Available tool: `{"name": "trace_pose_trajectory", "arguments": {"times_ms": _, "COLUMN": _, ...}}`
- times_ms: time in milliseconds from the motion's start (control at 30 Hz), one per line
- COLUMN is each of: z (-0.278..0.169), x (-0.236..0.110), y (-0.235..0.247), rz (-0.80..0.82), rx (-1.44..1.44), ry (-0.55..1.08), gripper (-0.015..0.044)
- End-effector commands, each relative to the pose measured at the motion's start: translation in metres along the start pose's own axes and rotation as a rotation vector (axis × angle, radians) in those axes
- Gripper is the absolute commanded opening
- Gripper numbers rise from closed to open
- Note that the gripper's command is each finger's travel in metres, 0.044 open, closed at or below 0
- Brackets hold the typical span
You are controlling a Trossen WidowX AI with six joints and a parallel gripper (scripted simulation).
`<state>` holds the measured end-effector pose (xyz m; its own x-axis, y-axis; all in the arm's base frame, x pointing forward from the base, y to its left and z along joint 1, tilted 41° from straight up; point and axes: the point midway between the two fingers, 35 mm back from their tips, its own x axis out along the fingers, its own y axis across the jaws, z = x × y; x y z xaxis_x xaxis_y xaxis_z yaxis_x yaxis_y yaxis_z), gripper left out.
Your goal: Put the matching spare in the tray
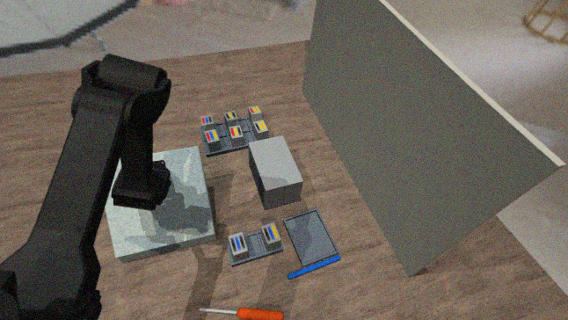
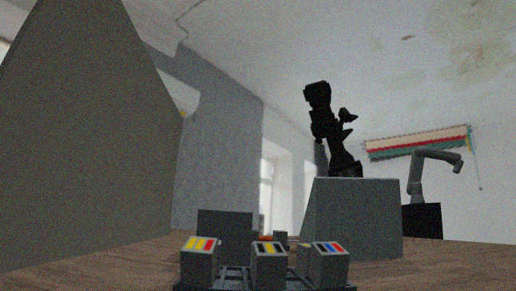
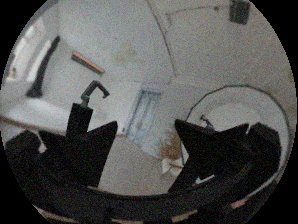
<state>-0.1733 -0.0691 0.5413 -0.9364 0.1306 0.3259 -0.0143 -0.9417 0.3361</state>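
A dark rack point(image 1: 222, 145) point(image 2: 240, 280) holds several small grey spares with coloured stripe codes on top. One point(image 1: 254, 111) point(image 2: 198, 251) shows yellow, yellow, red. One point(image 1: 230, 116) point(image 2: 269, 256) shows black, yellow, black. One point(image 1: 207, 120) point(image 2: 329, 256) shows black, blue, red. The flat grey tray point(image 1: 309, 237) lies near the front. A plain grey box point(image 1: 274, 171) point(image 2: 225, 232) stands between the rack and the tray. My gripper point(image 2: 347, 124) point(image 3: 147, 123) is open and empty. It is raised high and faces the room, far from the spares.
A smaller holder point(image 1: 255, 243) with two striped units lies left of the tray. A blue bar point(image 1: 314, 266) and an orange screwdriver point(image 1: 251, 313) lie in front. A pale block point(image 1: 176, 220) point(image 2: 355, 216) stands by the arm. A large grey panel point(image 1: 396, 132) point(image 2: 80, 160) borders one side.
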Motion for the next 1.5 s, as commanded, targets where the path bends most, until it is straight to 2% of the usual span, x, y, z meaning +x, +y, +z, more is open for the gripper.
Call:
{"name": "trace_pose_trajectory", "arguments": {"times_ms": 0, "z": 0.000, "x": 0.000, "y": 0.000, "rz": 0.000, "rx": 0.000, "ry": 0.000, "gripper": 0.0426}}
{"name": "trace_pose_trajectory", "arguments": {"times_ms": 200, "z": 0.000, "x": 0.000, "y": 0.001, "rz": 0.004, "rx": -0.001, "ry": 0.001, "gripper": 0.0440}}
{"name": "trace_pose_trajectory", "arguments": {"times_ms": 300, "z": -0.006, "x": -0.004, "y": 0.015, "rz": 0.057, "rx": -0.011, "ry": 0.018, "gripper": 0.0440}}
{"name": "trace_pose_trajectory", "arguments": {"times_ms": 567, "z": -0.027, "x": -0.040, "y": 0.091, "rz": 0.363, "rx": -0.058, "ry": 0.088, "gripper": 0.0440}}
{"name": "trace_pose_trajectory", "arguments": {"times_ms": 833, "z": -0.050, "x": -0.097, "y": 0.159, "rz": 0.639, "rx": -0.117, "ry": 0.165, "gripper": 0.0440}}
{"name": "trace_pose_trajectory", "arguments": {"times_ms": 967, "z": -0.067, "x": -0.147, "y": 0.195, "rz": 0.824, "rx": -0.153, "ry": 0.210, "gripper": 0.0440}}
{"name": "trace_pose_trajectory", "arguments": {"times_ms": 1167, "z": -0.090, "x": -0.241, "y": 0.231, "rz": 1.118, "rx": -0.219, "ry": 0.280, "gripper": 0.0440}}
{"name": "trace_pose_trajectory", "arguments": {"times_ms": 1467, "z": -0.106, "x": -0.395, "y": 0.225, "rz": 1.512, "rx": -0.341, "ry": 0.378, "gripper": 0.0440}}
